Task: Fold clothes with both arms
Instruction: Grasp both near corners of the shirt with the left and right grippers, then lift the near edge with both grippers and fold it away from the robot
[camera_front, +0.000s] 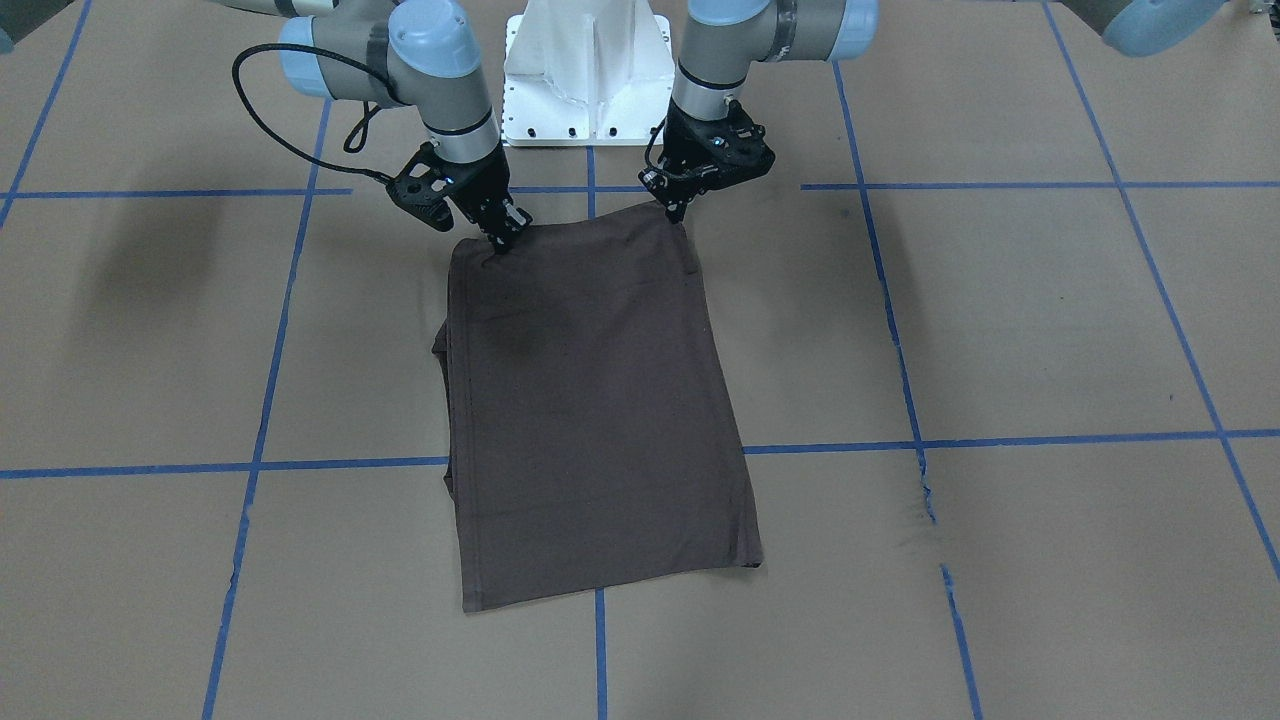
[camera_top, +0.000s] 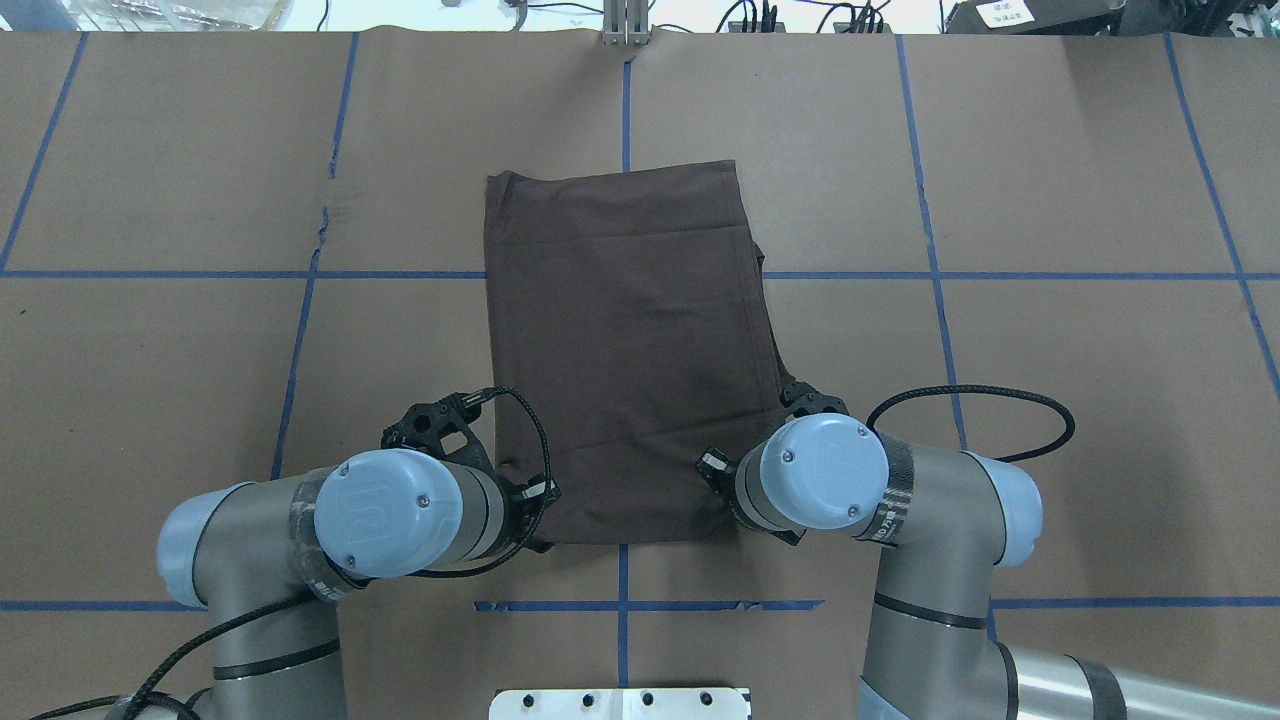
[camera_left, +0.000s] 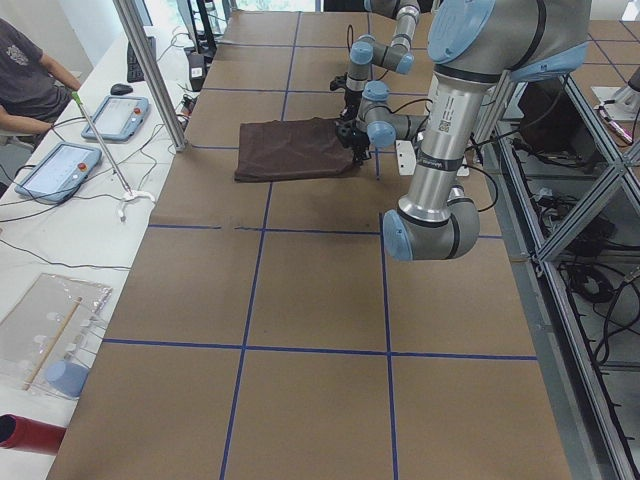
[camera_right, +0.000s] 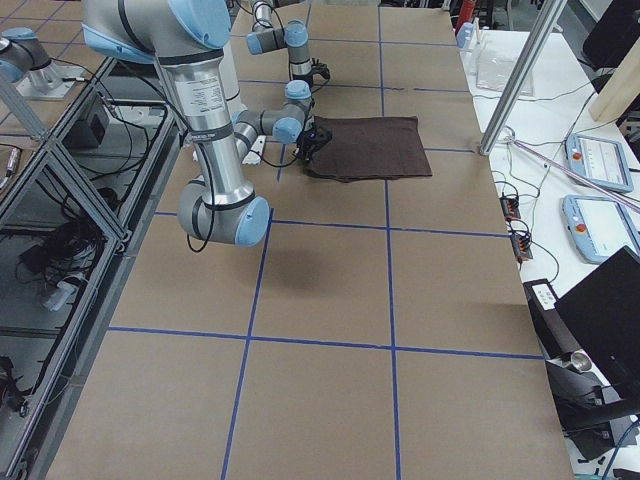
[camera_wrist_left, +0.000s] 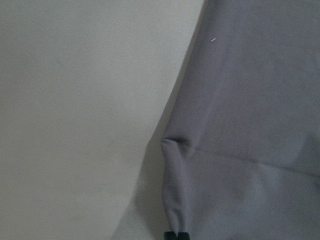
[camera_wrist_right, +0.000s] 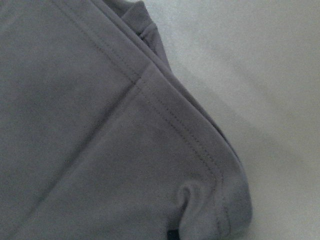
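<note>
The dark brown T-shirt (camera_front: 600, 400) lies folded into a tall rectangle on the brown table (camera_top: 1050, 400), its short near edge towards the robot's base. My left gripper (camera_front: 679, 212) is down on that edge's corner on my left side. My right gripper (camera_front: 506, 238) is down on the other near corner. Both are shut on the cloth. The left wrist view shows the T-shirt (camera_wrist_left: 250, 125) puckered into a ridge that runs to the fingertips (camera_wrist_left: 172, 235). In the right wrist view the hemmed corner of the T-shirt (camera_wrist_right: 90, 140) bunches at the pinch. From overhead, both wrists partly hide the grippers.
The white pedestal base (camera_front: 585, 70) stands just behind the shirt's near edge. Blue tape lines (camera_front: 1000, 440) cross the table. In the exterior left view a person (camera_left: 25, 85) sits at a side bench with tablets (camera_left: 115, 115) and a metal post (camera_left: 155, 75).
</note>
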